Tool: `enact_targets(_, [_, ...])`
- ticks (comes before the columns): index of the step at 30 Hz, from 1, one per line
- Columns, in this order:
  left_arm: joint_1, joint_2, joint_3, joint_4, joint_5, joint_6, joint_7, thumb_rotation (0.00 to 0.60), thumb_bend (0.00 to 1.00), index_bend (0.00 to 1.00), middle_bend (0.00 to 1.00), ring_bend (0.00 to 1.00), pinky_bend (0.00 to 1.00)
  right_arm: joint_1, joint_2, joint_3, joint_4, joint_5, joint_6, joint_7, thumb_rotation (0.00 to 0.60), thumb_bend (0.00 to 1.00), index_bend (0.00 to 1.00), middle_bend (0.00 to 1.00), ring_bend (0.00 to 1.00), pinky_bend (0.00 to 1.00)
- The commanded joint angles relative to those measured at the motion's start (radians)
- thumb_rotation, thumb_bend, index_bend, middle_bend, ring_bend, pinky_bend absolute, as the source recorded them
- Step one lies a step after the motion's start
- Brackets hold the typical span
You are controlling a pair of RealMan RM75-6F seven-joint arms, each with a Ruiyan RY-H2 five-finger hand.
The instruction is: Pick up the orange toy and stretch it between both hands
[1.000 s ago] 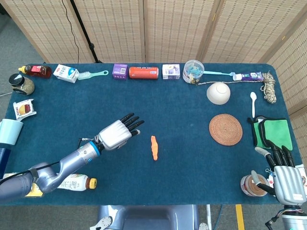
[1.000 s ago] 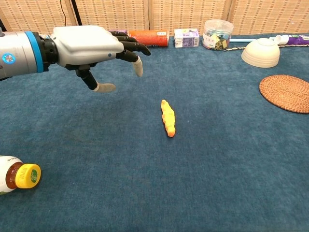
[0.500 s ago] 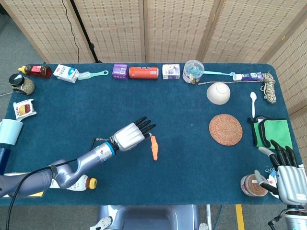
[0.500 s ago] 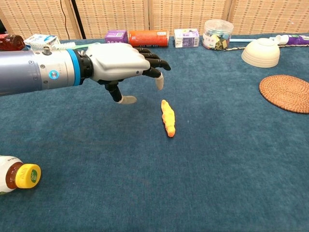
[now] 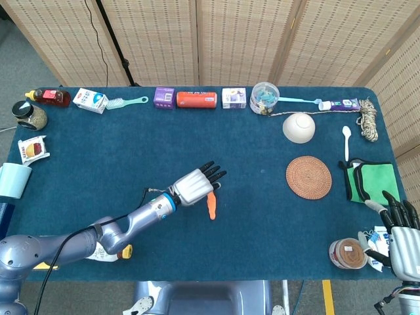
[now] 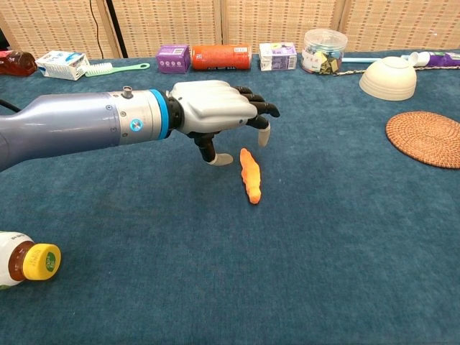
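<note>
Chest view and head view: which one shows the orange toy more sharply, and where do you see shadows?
Chest view: orange toy large and crisp, soft shadow under the left hand. Head view: the toy is small, light even, shadows faint.

A staged lab: blue-clothed table (image 5: 98, 151) lined with household props before wicker screens (image 5: 170, 39).

open cloth around orange toy (image 6: 250, 175), bottle (image 6: 25, 261) well apart

My left hand (image 6: 215, 115) — smooth silver shell, glossy black fingers (image 6: 260, 110). Orange toy (image 6: 250, 175) looks rubbery, bumpy, matt. Table (image 6: 323, 237) — teal cloth, napped, matt. Coaster (image 5: 308, 177) woven, rough. Bowl (image 5: 298, 127) smooth.
</note>
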Motion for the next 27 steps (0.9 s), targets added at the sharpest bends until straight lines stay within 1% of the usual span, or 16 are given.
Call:
enact_targets(1, [-0.009, -0.012, 0.000, 0.009, -0.008, -0.005, 0.002, 0.600, 0.36, 0.32, 0.05, 0.01, 0.04, 0.000, 0.001, 0.001, 0.002, 0.003, -0.001, 0.002, 0.600, 0.40, 0.23, 0.06, 0.12, 0.00])
enact_targets(9, [-0.027, -0.029, 0.008, 0.025, -0.026, -0.011, 0.007, 0.600, 0.36, 0.33, 0.05, 0.01, 0.04, -0.003, 0.006, 0.003, 0.009, 0.008, 0.001, 0.011, 0.600, 0.40, 0.22, 0.06, 0.12, 0.00])
enact_targets(20, [-0.040, -0.067, 0.021, 0.078, -0.055, -0.012, 0.022, 0.600, 0.36, 0.36, 0.05, 0.01, 0.04, -0.014, 0.009, -0.001, 0.011, 0.008, 0.011, 0.018, 0.600, 0.40, 0.22, 0.06, 0.12, 0.00])
enact_targets(27, [-0.046, -0.078, 0.020, 0.089, -0.070, -0.012, 0.021, 0.600, 0.36, 0.41, 0.05, 0.02, 0.04, -0.020, 0.012, -0.001, 0.013, 0.010, 0.017, 0.022, 0.600, 0.40, 0.22, 0.06, 0.12, 0.00])
